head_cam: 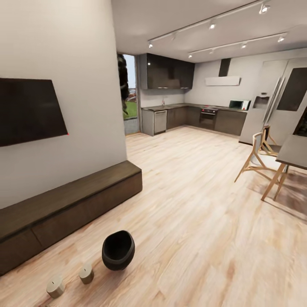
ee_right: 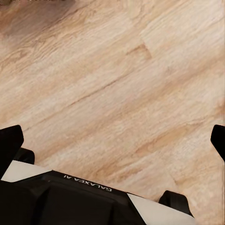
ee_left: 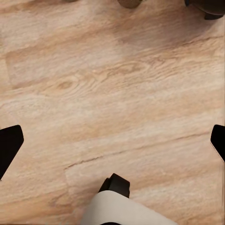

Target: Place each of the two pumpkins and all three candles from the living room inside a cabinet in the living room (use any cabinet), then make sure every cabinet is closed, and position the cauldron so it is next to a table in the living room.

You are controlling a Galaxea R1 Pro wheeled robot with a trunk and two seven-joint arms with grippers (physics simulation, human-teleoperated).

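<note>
The pale, wood-grained plank floor carries a round black cauldron (tipped, mouth up and sideways). Just beside it stand two stubby grey-beige candles, near the long dark-brown wooden cabinet.

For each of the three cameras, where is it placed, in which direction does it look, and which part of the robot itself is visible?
Head view: high on the robot, facing forward and down at the cabinet, cauldron and two candles; no robot body visible.
Left wrist view: on the left arm, facing down at the floor; open left tool, robot base below.
Right wrist view: on the right arm, facing down; open right tool, labelled robot base.
Shared: both wrist views show wooden floor.
</note>
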